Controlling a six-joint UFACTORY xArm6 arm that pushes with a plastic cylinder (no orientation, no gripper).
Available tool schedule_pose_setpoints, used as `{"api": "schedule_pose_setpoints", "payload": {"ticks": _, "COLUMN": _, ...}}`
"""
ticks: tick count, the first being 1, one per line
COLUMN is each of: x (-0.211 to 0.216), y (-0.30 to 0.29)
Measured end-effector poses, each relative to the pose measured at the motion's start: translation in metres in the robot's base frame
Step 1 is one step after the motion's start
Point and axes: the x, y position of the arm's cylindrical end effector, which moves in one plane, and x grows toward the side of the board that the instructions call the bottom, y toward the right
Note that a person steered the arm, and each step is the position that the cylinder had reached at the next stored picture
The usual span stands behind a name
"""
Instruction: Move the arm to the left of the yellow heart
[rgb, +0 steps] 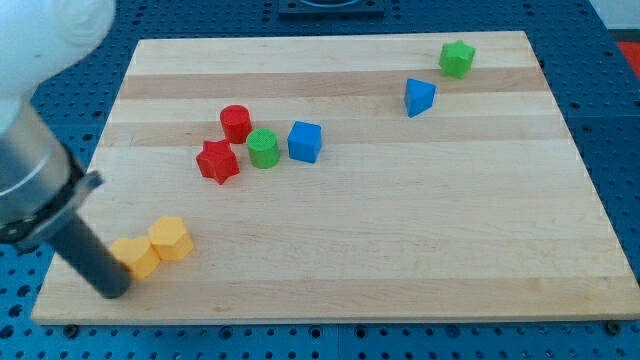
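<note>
Two yellow blocks lie side by side near the board's bottom left. The left one looks like the yellow heart, though its shape is hard to make out. The right one looks like a hexagon. My dark rod comes down from the view's left, and my tip rests on the board just left of and below the heart, touching or nearly touching it.
Left of centre lies a cluster of a red cylinder, a red star, a green cylinder and a blue cube. A blue triangular block and a green block lie at top right. The wooden board sits on a blue perforated table.
</note>
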Motion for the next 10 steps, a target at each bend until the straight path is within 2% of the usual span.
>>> {"api": "schedule_pose_setpoints", "payload": {"ticks": 1, "x": -0.025, "y": 0.046}}
{"api": "schedule_pose_setpoints", "payload": {"ticks": 2, "x": -0.034, "y": 0.059}}
{"api": "schedule_pose_setpoints", "payload": {"ticks": 3, "x": -0.032, "y": 0.05}}
{"api": "schedule_pose_setpoints", "payload": {"ticks": 4, "x": -0.011, "y": 0.034}}
{"api": "schedule_pose_setpoints", "payload": {"ticks": 5, "x": 0.012, "y": -0.001}}
{"api": "schedule_pose_setpoints", "payload": {"ticks": 6, "x": 0.013, "y": -0.019}}
{"api": "schedule_pose_setpoints", "payload": {"ticks": 7, "x": -0.035, "y": -0.027}}
{"api": "schedule_pose_setpoints", "payload": {"ticks": 8, "x": -0.063, "y": -0.026}}
{"api": "schedule_pose_setpoints", "payload": {"ticks": 10, "x": -0.067, "y": -0.016}}
